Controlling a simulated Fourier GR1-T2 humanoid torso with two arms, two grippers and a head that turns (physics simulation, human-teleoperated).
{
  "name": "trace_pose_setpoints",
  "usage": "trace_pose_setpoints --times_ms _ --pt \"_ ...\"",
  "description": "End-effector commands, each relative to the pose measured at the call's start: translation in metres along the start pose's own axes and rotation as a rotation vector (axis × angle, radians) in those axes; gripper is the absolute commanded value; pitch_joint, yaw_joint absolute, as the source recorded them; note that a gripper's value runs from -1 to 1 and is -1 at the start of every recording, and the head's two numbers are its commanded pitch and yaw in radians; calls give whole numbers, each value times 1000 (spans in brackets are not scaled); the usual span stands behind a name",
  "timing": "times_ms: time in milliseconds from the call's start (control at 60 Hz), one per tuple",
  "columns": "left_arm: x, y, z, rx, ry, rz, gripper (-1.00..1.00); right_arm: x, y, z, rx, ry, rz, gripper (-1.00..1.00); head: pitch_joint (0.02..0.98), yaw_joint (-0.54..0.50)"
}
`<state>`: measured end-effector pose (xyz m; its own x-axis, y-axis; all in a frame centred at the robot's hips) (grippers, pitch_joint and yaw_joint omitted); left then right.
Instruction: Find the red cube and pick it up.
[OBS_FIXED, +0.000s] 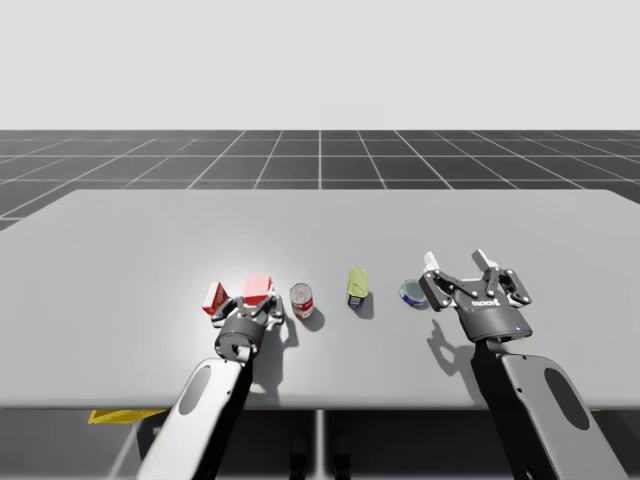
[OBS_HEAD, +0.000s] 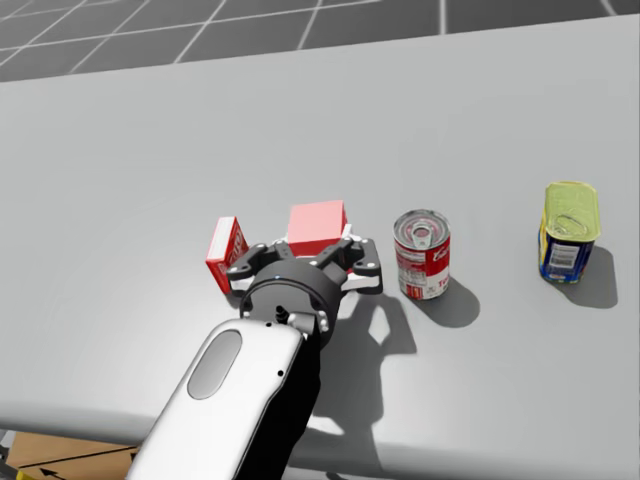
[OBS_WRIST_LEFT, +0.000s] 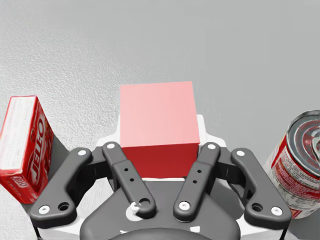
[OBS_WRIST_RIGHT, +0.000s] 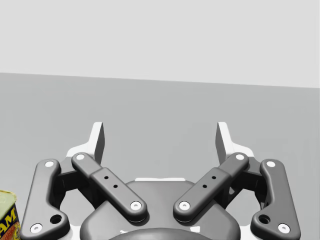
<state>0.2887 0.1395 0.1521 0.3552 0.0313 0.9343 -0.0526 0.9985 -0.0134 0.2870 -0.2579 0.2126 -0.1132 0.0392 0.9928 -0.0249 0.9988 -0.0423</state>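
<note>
My L gripper is pinching the red cube, w/ the fingers pressing it from both sides. Can't tell whether it's clear of the table. A red box w/ white lettering is standing just beside the gripper on one side. A red-and-white can w/ a printed label is standing upright on the other side. Both are sitting apart from the cube. Further along the row a yellow-topped tin w/ a blue label is standing. Past it a small blue can is sitting just beside my R gripper, which is hovering w/ fingers spread wide.
</note>
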Motion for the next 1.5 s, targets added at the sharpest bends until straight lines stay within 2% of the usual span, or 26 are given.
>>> trace_pose_setpoints --times_ms 17,117,467,667,800,1183,1317,1500 --pt "-17 -1 -2 -54 51 -20 992 0 -1 0 0 -1 -1 -1000 814 254" --pt "-19 -1 -1 -58 49 -28 984 0 -1 0 0 -2 -2 -1000 776 254" --pt "-24 -2 1 -64 46 -48 1000 0 -1 2 -2 0 -3 -1000 496 266" --pt "-18 -3 3 -69 34 -55 1000 0 -2 3 -4 -1 -5 -1000 467 269" --pt "2 -2 7 -56 -51 -104 1000 0 -3 3 -4 -1 -2 -1000 469 274" --pt "63 4 20 -48 -196 -191 1000 0 -2 2 -6 -7 12 -1000 439 279" --pt "94 7 29 -49 -266 -218 1000 0 -3 1 -5 -12 21 -1000 429 273" --pt "143 13 47 -44 -389 -246 1000 0 -4 1 -8 -9 16 -1000 428 269"
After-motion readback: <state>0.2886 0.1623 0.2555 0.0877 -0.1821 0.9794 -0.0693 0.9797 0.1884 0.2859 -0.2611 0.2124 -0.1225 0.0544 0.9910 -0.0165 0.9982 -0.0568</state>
